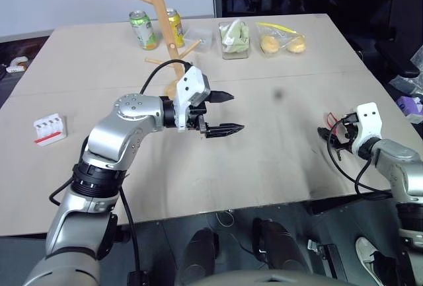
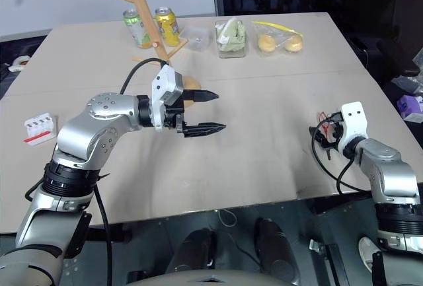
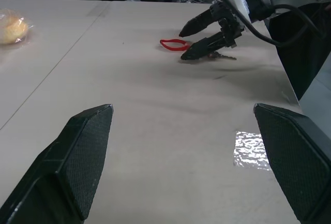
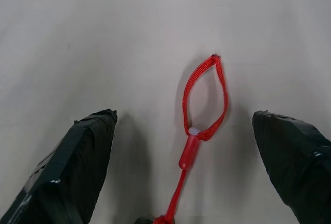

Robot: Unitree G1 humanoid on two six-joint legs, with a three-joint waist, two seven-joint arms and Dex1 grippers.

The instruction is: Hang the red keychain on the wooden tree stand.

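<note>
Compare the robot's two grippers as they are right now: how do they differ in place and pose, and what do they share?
The left gripper hangs raised over the middle of the table, near the wooden tree stand; the right gripper sits low at the table's right edge.
The left gripper has nothing between its fingers; the right gripper straddles the red keychain, which lies flat on the table.
Both are open and hold nothing.

No legible text anywhere. Print on the green can and the yellow can too small to read; no readable label on the white packet.
</note>
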